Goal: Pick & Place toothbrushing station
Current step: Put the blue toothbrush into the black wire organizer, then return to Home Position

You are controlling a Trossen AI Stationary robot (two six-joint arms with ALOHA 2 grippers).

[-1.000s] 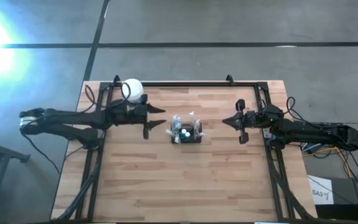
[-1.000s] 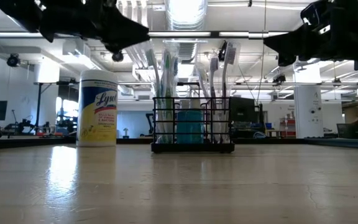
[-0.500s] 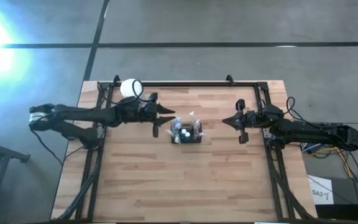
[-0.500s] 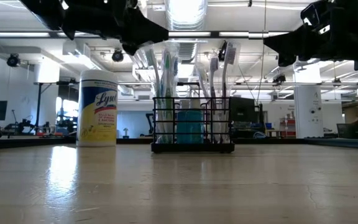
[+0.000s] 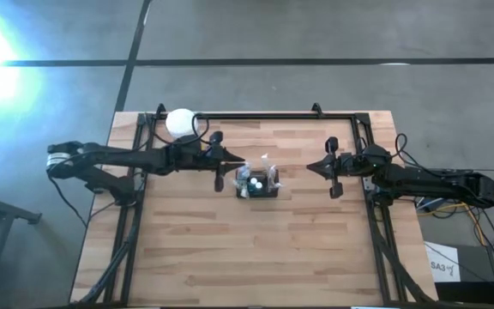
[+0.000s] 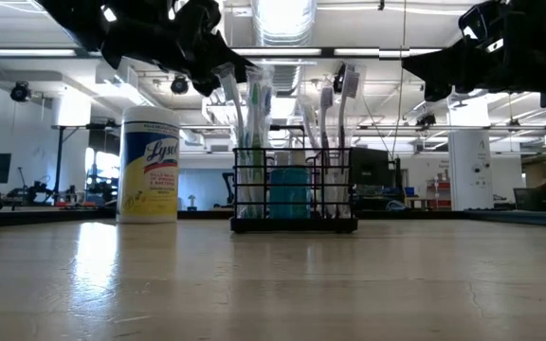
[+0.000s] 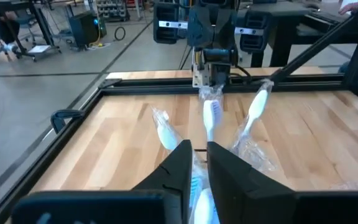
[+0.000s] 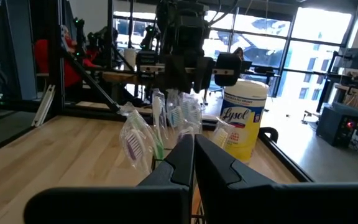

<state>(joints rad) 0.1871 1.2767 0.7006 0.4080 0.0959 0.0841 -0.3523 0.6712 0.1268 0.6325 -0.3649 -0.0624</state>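
The toothbrushing station (image 5: pixel 257 184) is a small black wire caddy holding several wrapped toothbrushes and small blue bottles. It stands on its base at the middle of the wooden table and also shows in the low view (image 6: pixel 294 189). My left gripper (image 5: pixel 240 165) hovers at the caddy's left side, level with the toothbrush heads (image 6: pixel 233 90), its fingers a narrow gap apart (image 7: pixel 199 155). My right gripper (image 5: pixel 310 168) is shut (image 8: pixel 193 146) and waits in the air to the caddy's right. My left gripper comes level from the table's left. A wrapped toothbrush head (image 7: pixel 194 196) shows in the narrow gap between its fingers. I cannot tell whether the fingers touch it.
A white-lidded jar with a yellow label (image 5: pixel 180 123) stands at the far left of the table, behind my left arm; it also shows in the low view (image 6: pixel 149 166). A black frame (image 5: pixel 264 116) runs along the table's far and side edges. Bare wood (image 5: pixel 256 249) lies toward the near edge.
My left gripper has moved toward the table's right edge, from beside the jar up to the caddy's left side, among the toothbrush heads. The caddy and jar have stayed in place.
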